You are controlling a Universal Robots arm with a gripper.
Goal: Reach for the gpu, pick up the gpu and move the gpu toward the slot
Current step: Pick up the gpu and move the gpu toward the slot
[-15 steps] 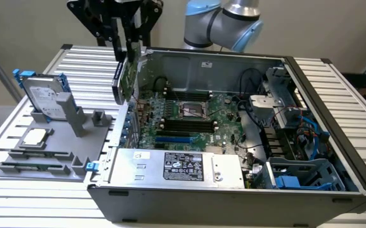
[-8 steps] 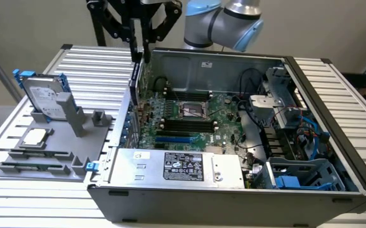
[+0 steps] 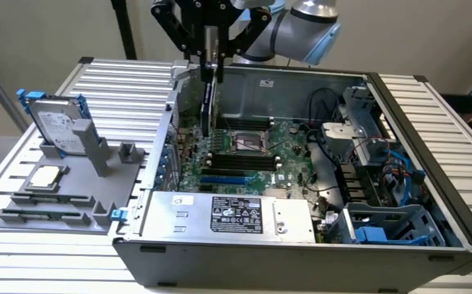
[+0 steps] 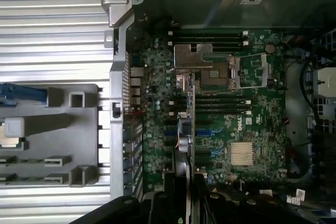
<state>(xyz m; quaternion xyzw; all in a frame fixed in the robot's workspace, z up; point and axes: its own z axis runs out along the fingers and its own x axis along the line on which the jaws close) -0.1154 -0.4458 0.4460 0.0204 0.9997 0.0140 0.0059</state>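
My gripper (image 3: 211, 64) is shut on the gpu (image 3: 209, 104), a thin dark card seen edge-on that hangs upright from the fingers. It hovers over the back-left part of the green motherboard (image 3: 256, 156) inside the open computer case (image 3: 301, 260). The card's lower end sits just above the board, near the case's left wall in the exterior view. The blue expansion slots (image 3: 223, 179) lie nearer the power supply. In the wrist view the gpu (image 4: 187, 129) runs as a narrow edge out from between my fingers (image 4: 202, 198), ending in a silver bracket (image 4: 191, 56) beside the processor socket (image 4: 215, 74).
A grey fixture (image 3: 56, 202) on the exterior view's left holds a silver hard drive with blue clips (image 3: 56, 122) and a small square processor chip (image 3: 46, 176). The power supply (image 3: 228, 214), cables (image 3: 333, 165) and a blue-grey drive cage (image 3: 391, 226) crowd the case.
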